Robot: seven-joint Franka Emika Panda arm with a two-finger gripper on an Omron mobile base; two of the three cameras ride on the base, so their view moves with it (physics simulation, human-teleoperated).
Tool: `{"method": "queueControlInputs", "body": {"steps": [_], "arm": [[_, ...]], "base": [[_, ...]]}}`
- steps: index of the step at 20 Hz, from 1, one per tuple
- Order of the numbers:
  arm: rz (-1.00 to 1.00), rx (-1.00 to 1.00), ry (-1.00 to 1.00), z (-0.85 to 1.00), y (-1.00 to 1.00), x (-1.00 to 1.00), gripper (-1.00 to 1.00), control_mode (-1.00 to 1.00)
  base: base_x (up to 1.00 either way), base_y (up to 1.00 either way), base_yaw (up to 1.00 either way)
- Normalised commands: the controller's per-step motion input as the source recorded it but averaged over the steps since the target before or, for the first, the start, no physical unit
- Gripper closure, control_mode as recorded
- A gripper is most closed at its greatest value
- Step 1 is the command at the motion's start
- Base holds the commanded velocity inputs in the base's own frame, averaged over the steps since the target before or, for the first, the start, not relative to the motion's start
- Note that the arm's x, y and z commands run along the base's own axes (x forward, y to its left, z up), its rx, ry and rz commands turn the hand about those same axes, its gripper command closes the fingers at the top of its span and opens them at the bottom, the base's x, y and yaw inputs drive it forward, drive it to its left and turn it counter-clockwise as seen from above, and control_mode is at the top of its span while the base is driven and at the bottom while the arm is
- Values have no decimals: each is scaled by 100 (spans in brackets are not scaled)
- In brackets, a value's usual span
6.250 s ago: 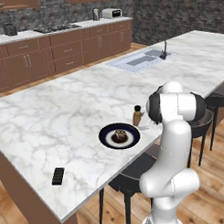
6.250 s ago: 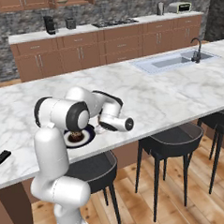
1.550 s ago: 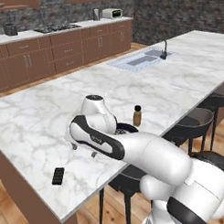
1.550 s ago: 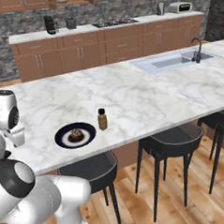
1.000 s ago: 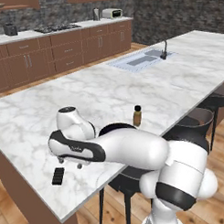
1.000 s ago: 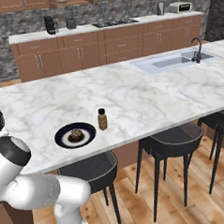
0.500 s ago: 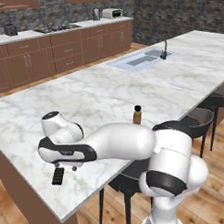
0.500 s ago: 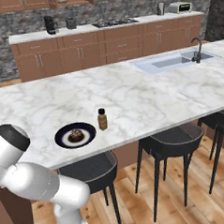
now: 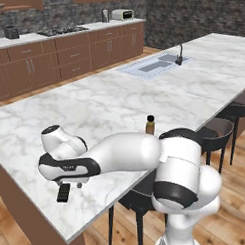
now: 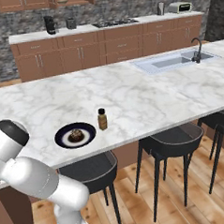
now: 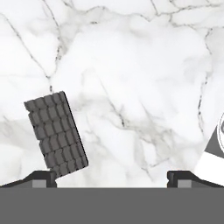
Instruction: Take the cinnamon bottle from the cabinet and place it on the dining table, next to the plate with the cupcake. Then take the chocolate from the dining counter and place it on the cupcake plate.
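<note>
Left base view, L to R: flat black grooved chocolate bar [image 9: 63, 192] lies on the white grey-veined marble tabletop [image 9: 109, 102] near its front edge, at abt 7 o'clock of the pic. The white arm's hand w/ dark band hangs right over it; jaws point down at the slab, a finger tip shows below the hand there. Further R, small tan-brown cinnamon bottle w/ round black cap [image 9: 150, 125] stands upright on the tabletop, at abt 2 o'clock from the choc, well apart from it; arm's white link crosses in front of its base. Steel sink [image 9: 155, 66] is sunk in the slab, far R at abt 1 o'clock.

Right base view, L to R: round dark navy plate w/ pale ring [image 10: 63, 134] sits on the tabletop, small dark brown cupcake [image 10: 76, 135] on it, roughly centred. Bottle is just beside the plate at its 2 o'clock, upright, not touching the rim. Black bar stools [image 10: 170, 139] stand under the front edge.

Hand view: choc lies flat, tilted, at 8 o'clock; one corner sits just above the L finger tip [image 11: 40, 178]. Jaws stand wide apart, nothing btwn them but bare marble; choc not gripped. Gripper [image 11: 112, 179] hovers close over the slab.
</note>
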Motion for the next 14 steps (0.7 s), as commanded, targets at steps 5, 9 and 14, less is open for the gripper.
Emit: {"method": "queueControlInputs", "body": {"steps": [5, 9, 14], "arm": [[16, 2, -1, -29, 0, 10, -100, -100], [12, 1, 0, -18, 5, 21, -100, -100], [9, 7, 0, -9, 6, 18, -100, -100]], "base": [[0, 0, 0], [0, 0, 0], [0, 0, 0]]}}
